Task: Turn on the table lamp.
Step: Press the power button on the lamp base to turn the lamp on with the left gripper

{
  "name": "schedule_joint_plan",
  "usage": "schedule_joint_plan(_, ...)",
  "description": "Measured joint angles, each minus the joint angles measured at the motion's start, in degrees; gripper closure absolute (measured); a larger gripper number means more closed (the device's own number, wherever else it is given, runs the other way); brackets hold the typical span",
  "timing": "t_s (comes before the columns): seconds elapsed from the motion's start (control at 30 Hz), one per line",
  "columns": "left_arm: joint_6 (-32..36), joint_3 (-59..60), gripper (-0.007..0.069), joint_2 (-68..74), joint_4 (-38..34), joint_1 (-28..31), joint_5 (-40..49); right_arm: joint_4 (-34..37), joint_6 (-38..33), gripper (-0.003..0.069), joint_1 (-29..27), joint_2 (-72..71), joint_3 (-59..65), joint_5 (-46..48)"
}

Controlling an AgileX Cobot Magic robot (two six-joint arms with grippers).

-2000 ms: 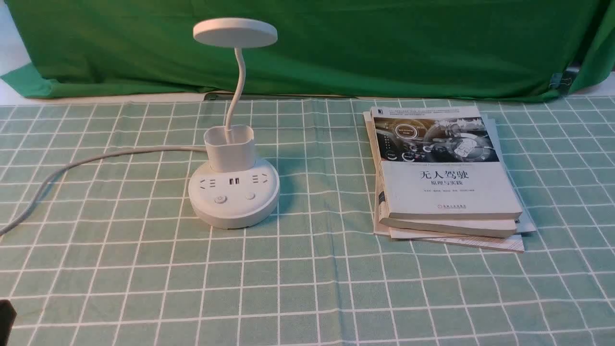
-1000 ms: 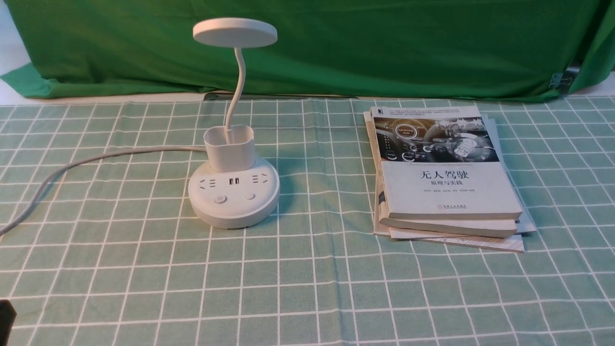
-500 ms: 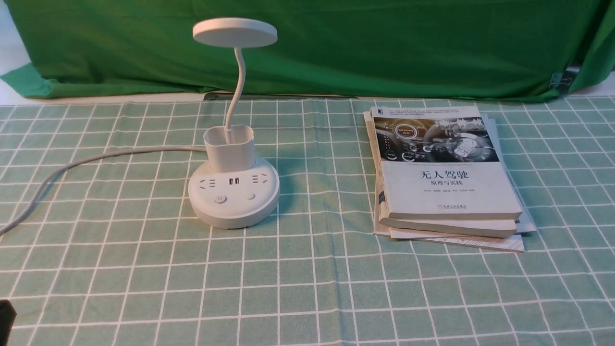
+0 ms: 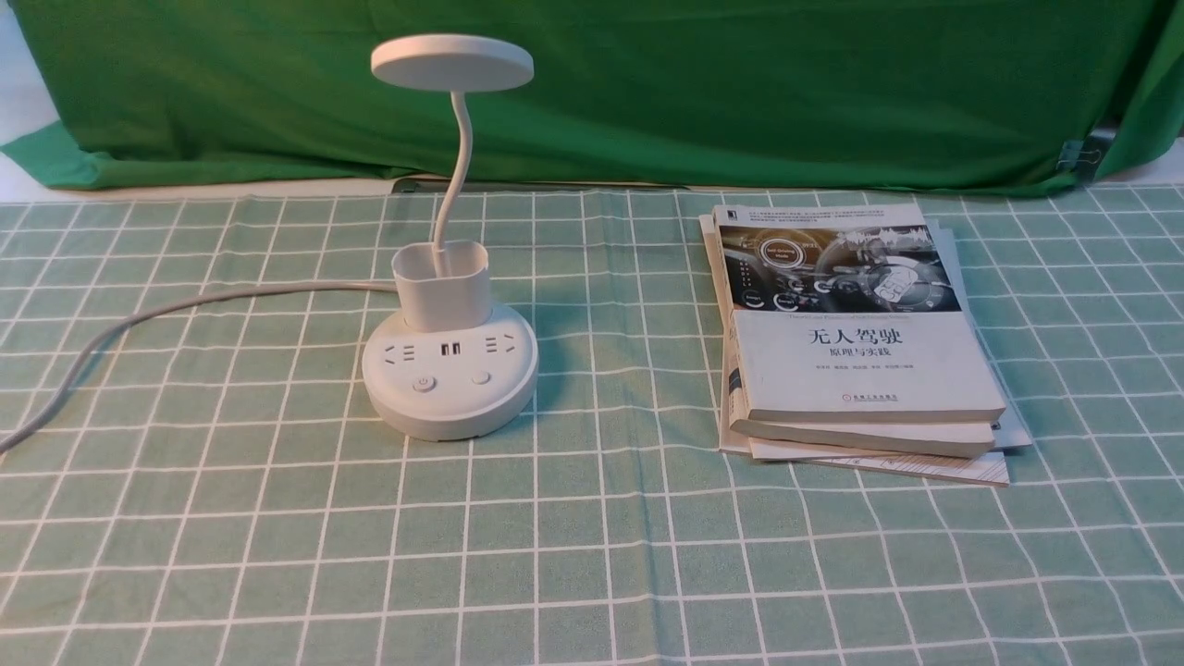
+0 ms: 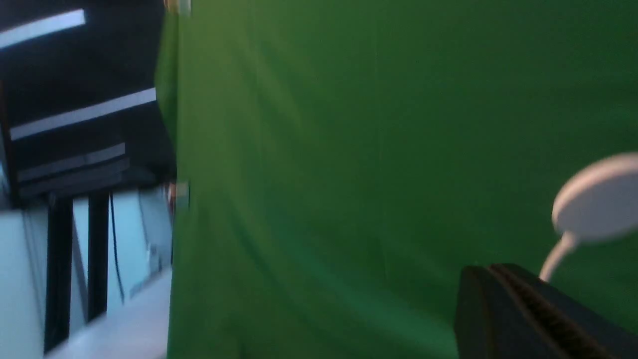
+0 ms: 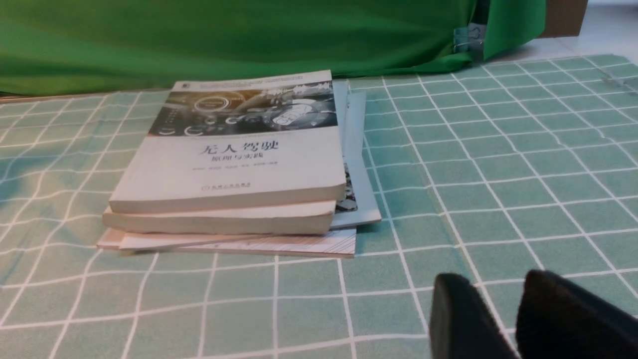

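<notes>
The white table lamp (image 4: 450, 393) stands left of centre on the checked cloth, its disc head (image 4: 452, 62) unlit on a curved gooseneck. On the round base sit two buttons (image 4: 425, 383), with sockets and USB ports behind them. Its cord (image 4: 139, 319) runs off to the left. Neither gripper shows in the front view. In the left wrist view my left gripper (image 5: 491, 269) is shut and empty, raised, with the lamp head (image 5: 598, 199) beyond it. In the right wrist view my right gripper (image 6: 491, 281) hangs low over the cloth, slightly open and empty.
A stack of books (image 4: 851, 333) lies to the right of the lamp, and the right wrist view shows that stack of books (image 6: 234, 159) ahead of my right gripper. A green backdrop (image 4: 647, 83) hangs along the table's far edge.
The dark tip of my left arm at the bottom left corner of the front view has gone out of the frame. The lamp and books have not moved.
</notes>
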Motion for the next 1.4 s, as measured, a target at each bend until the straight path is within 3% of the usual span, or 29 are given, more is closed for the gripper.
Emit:
schedule_joint_plan(0.17, -0.48, 0.0, 0.0623, 0.0, 0.31, 0.0, -14.16, 0.0, 0.0, 0.0418, 0.0, 0.0, 0.0, 0.0)
schedule_joint_plan(0.27, -1.36, 0.0, 0.0622, 0.0, 0.48, 0.0, -18.68, 0.0, 0.0, 0.0418, 0.0, 0.0, 0.0, 0.0)
schedule_joint_plan(0.37, -6.36, 0.0, 0.062, 0.0, 0.85, 0.0, -23.29, 0.0, 0.0, 0.0418, 0.0, 0.0, 0.0, 0.0)
schedule_joint_plan(0.47, -10.25, -0.68, 0.0618, -0.12, 0.9, 0.0, -22.83, 0.0, 0.0, 0.0418, 0.0, 0.0, 0.0, 0.0)
schedule_joint_plan(0.63, -14.57, -12.24, 0.0618, -0.08, 1.12, 0.0, -3.05, 0.0, 0.05, 0.0418, 0.0, 0.0, 0.0, 0.0)
schedule_joint_plan(0.7, -15.12, -20.66, 0.0618, 3.03, 0.6, 0.0, 10.72, 0.0, 0.05, 0.0418, 0.0, 0.0, 0.0, 0.05)
schedule_joint_plan(0.83, -15.45, -29.64, 0.0617, 12.14, -0.75, 0.0, 25.36, 0.0, 0.05, 0.0418, 0.0, 0.0, 0.0, 0.05)
schedule_joint_plan(1.0, -15.37, -30.82, 0.061, 23.4, -1.01, 0.0, 31.62, 0.0, 0.05, 0.0418, 0.0, 0.0, 0.0, 0.11)
schedule_joint_plan(1.2, -15.37, -30.91, 0.0605, 40.64, -7.07, 0.0, 44.67, 0.0, 0.05, 0.0418, 0.0, 0.0, 0.0, 0.05)
schedule_joint_plan(1.3, -12.66, -30.91, 0.0605, 49.88, -12.58, 0.0, 50.02, 0.0, 0.05, 0.0418, 0.0, 0.0, 0.0, 0.05)
schedule_joint_plan(1.4, 3.19, -32.36, 0.0605, 60.65, -28.65, -0.94, 54.69, 0.0, 0.05, 0.0418, 0.0, 0.0, 0.0, 0.05)
